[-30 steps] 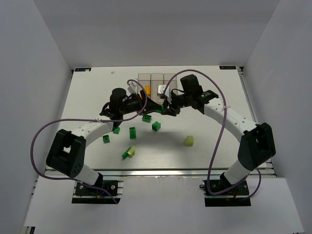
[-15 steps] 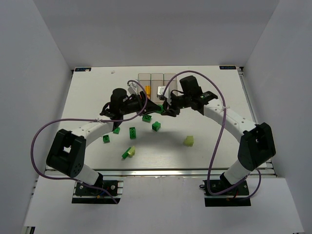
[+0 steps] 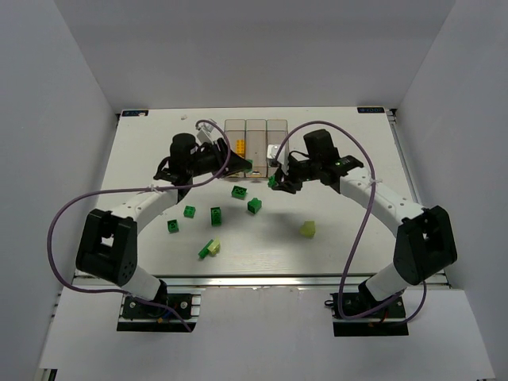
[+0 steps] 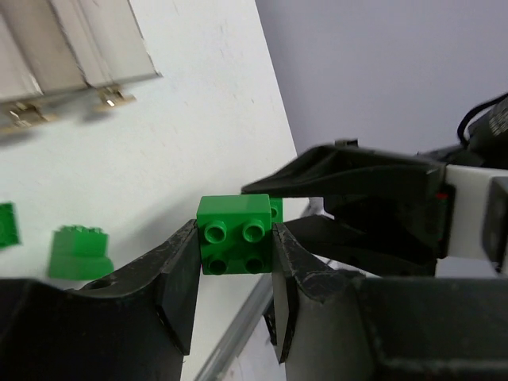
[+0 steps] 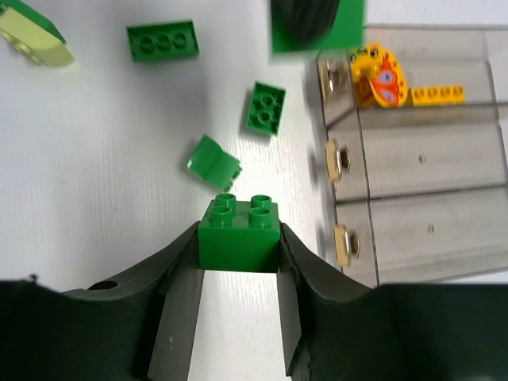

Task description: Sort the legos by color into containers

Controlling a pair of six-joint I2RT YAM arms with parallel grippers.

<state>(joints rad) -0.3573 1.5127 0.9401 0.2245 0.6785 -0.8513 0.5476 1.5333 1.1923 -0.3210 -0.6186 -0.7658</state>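
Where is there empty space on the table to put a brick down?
The near strip of table is bare, between the yellow-green brick and the pale brick. The far right corner past the bins is bare too. Crowded: green bricks before the bins.

No word, brand or number can be read in any view. On the counter [image 3: 341, 238], the left sticker [image 3: 135, 113] and the right sticker [image 3: 371, 109] sit at the far corners (both black, their print too small to make out). An orange brick [image 5: 377, 79] in one container [image 5: 476, 63] bears a butterfly-like picture, with no letters legible.
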